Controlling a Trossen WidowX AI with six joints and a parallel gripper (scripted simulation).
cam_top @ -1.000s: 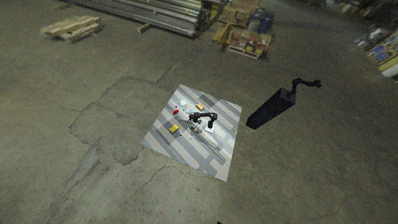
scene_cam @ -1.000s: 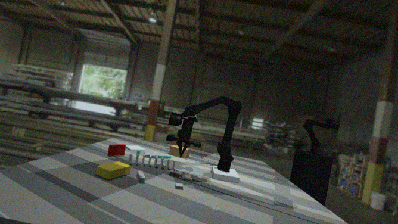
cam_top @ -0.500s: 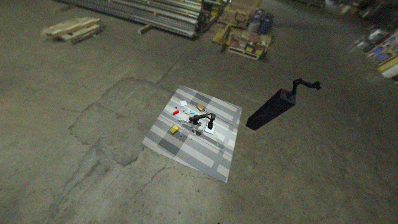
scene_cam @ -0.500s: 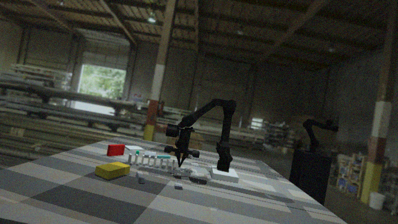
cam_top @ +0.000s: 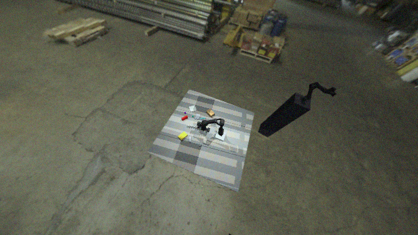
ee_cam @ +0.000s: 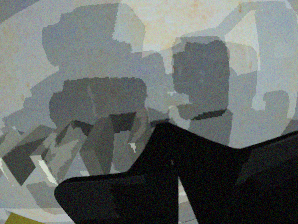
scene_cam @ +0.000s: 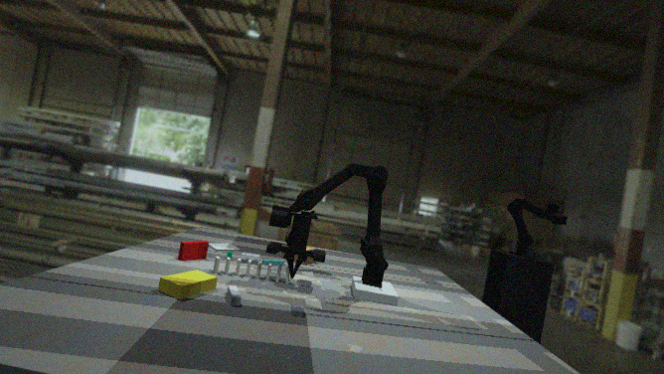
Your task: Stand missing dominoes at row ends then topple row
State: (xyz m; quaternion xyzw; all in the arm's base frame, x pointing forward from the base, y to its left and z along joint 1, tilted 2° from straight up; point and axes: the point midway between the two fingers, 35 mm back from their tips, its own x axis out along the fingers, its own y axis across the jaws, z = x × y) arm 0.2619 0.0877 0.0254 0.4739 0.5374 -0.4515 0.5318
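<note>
My jaws at the row's end
Shut on nothing, my jaws (scene_cam: 293,275) point down just beside the end of the domino row (scene_cam: 249,269) (ee_cam: 75,150), which stands upright on the striped tabletop (cam_top: 216,162) (scene_cam: 239,343).

Row of dominoes (scene_cam: 249,269) (ee_cam: 97,150) on the desk (scene_cam: 239,338) (cam_top: 216,162), its near end just beside the tool (scene_cam: 293,273), block (scene_cam: 188,283) (cam_top: 183,135) beyond the row's far end from the tool, base slab (scene_cam: 375,291) under the arm's foot, across the tool from the row
</note>
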